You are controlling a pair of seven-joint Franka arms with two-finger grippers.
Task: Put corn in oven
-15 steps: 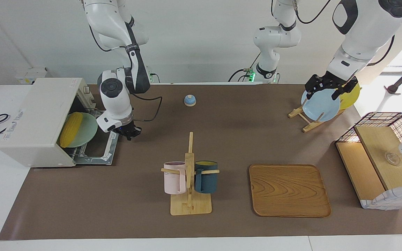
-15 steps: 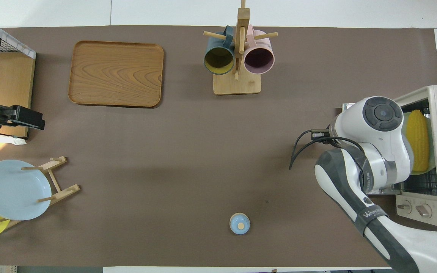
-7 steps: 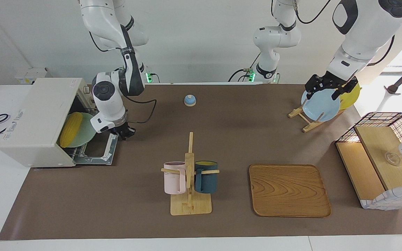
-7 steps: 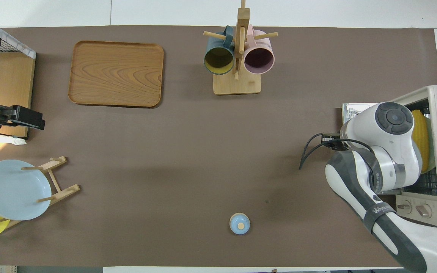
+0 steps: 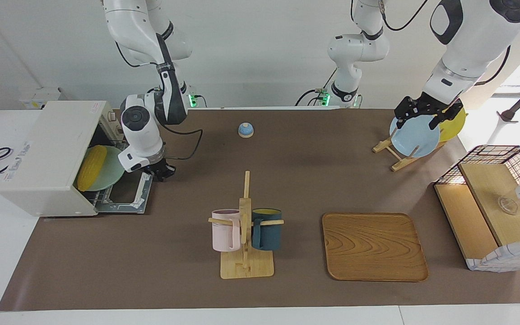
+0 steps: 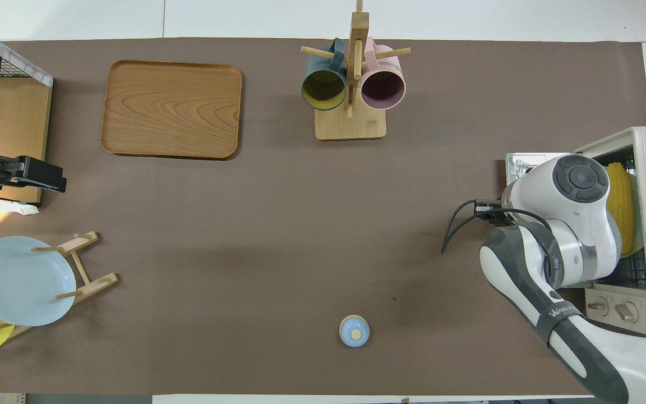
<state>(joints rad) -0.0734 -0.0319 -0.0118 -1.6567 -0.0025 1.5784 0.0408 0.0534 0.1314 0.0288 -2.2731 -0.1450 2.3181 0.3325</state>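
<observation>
1. The right gripper (image 5: 160, 172), fingers closed on nothing, hangs just above the outer edge of the oven (image 5: 48, 155) door, which lies folded down.
2. Just past it, inside the oven, the corn (image 5: 91, 167) rests on a pale green plate (image 5: 113, 167).
3. The left gripper (image 5: 426, 113), jaws spread and empty, waits beside the plate rack (image 5: 395, 153), well apart.

oven (image 5: 48, 155): at the right arm's end of the table
corn (image 5: 91, 167): in the oven, on a plate (image 5: 111, 168)
right gripper (image 5: 160, 171): over the oven's lowered door (image 5: 127, 194)
mug rack (image 5: 245, 239): farther from the robots than the oven
</observation>
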